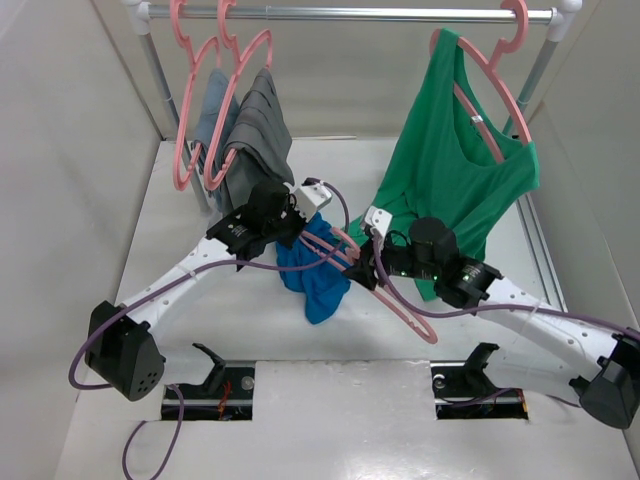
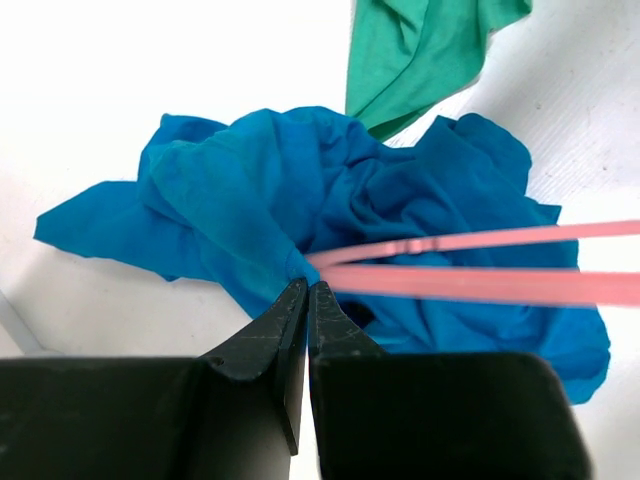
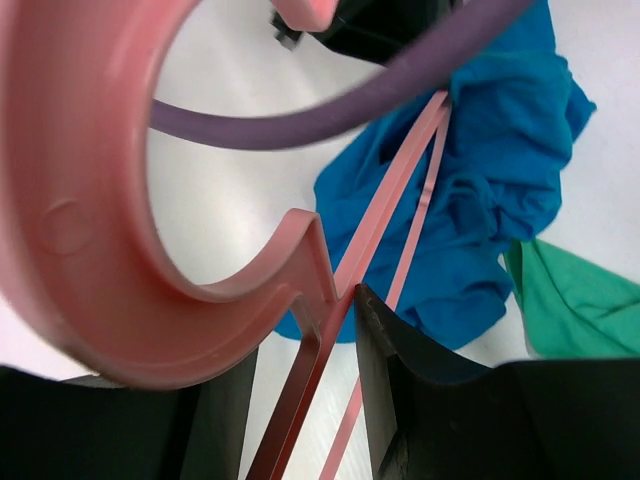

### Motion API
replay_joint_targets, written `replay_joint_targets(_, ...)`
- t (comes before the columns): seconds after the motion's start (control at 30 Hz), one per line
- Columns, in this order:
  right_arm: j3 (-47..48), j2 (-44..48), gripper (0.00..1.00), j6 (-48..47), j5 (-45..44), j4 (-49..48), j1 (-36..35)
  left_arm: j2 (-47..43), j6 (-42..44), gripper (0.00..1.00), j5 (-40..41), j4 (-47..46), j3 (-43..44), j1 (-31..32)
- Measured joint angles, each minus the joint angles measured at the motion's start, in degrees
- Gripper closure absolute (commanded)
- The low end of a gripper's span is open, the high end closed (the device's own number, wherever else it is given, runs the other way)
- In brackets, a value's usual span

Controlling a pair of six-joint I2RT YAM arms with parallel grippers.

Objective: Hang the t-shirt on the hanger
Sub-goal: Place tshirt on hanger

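The blue t-shirt (image 1: 318,282) lies crumpled on the white table between the two arms. My left gripper (image 1: 300,230) is at its upper edge; in the left wrist view the jaws (image 2: 307,287) are shut and pinch a gathered fold of the t-shirt (image 2: 250,190). My right gripper (image 1: 362,268) is shut on the neck of the pink hanger (image 1: 405,312), just below its hook (image 3: 100,250). The hanger's bars (image 2: 480,286) reach across the t-shirt (image 3: 500,150) and seem to enter its folds next to the left jaws. The right gripper (image 3: 322,318) clamps the neck between its fingers.
A green sleeveless top (image 1: 450,170) hangs on a pink hanger at the right of the rail (image 1: 350,14); its hem (image 2: 420,50) lies just behind the t-shirt. Grey garments (image 1: 255,135) hang on pink hangers at the left. A purple cable (image 3: 350,110) crosses above the right gripper.
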State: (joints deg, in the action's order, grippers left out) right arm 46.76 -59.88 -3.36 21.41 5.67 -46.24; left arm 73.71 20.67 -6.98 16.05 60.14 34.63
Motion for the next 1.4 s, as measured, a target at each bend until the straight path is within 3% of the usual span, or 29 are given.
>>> replay_joint_targets(0.47,0.74,1.97,1.0,4.81,1.09,-1.75,-1.49,0.04,-0.24,1.0,2.86,-0.39,1.11,-0.09)
replay_joint_targets(0.87,1.49,-0.04,1.0,16.85,1.68,-6.19,-1.49,0.02,-0.92,1.0,4.07,0.35,1.38,-0.11)
replay_joint_targets(1.2,-4.74,0.68,1.0,24.61,-5.18,-13.86,-1.49,-0.5,-4.81,1.0,0.7,3.52,1.38,-0.13)
replay_joint_targets(1.4,-7.76,-1.01,1.0,23.28,-10.19,-20.2,-4.96,-0.94,-8.96,1.0,-2.95,7.78,2.4,-0.13)
